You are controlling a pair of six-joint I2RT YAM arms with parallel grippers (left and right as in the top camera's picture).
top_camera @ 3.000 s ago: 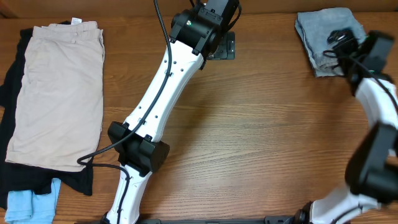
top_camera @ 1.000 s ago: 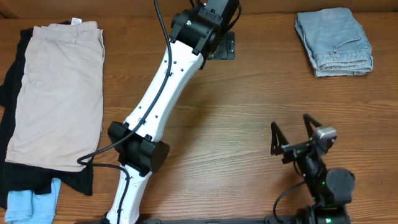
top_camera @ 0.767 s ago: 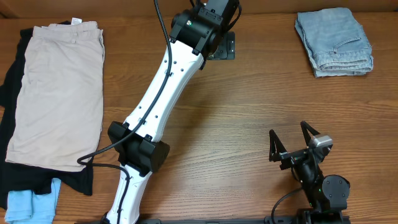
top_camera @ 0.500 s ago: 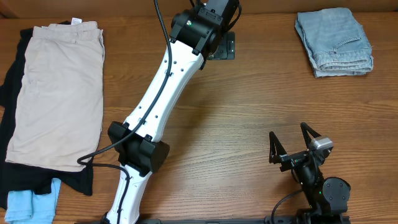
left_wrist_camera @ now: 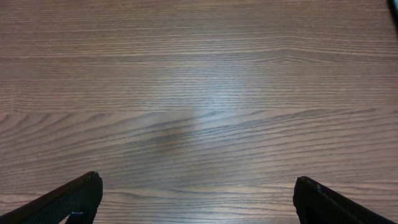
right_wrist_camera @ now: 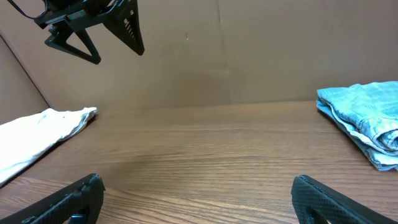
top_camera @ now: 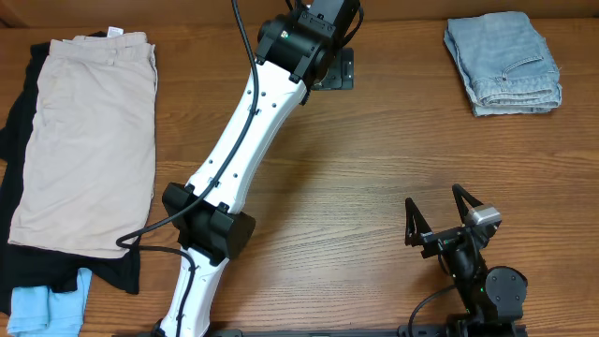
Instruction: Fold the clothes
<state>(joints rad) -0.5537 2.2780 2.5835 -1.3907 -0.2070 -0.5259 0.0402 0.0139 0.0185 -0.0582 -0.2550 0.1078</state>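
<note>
At the left, flat beige shorts (top_camera: 89, 140) are lying on a rumpled black garment (top_camera: 17, 131), with a small light-blue cloth piece (top_camera: 37, 309) beside it. The left gripper (left_wrist_camera: 196, 183) is hanging spread and empty over the wooden table (top_camera: 374, 168); the right gripper (top_camera: 432, 195) is gaping empty too. Folded pale-blue denim shorts (top_camera: 503, 61) are sitting far right. Next, I'd be pinching the beige hem corners evenly.

One counter (left_wrist_camera: 199, 74): wood-grain surface, grain running left to right, filling the view, with a pale sheen near the middle. One left tool (left_wrist_camera: 198, 194): two dark fingertips (left_wrist_camera: 73, 198) at the bottom corners, spread wide, only bare wood showing between them.
</note>
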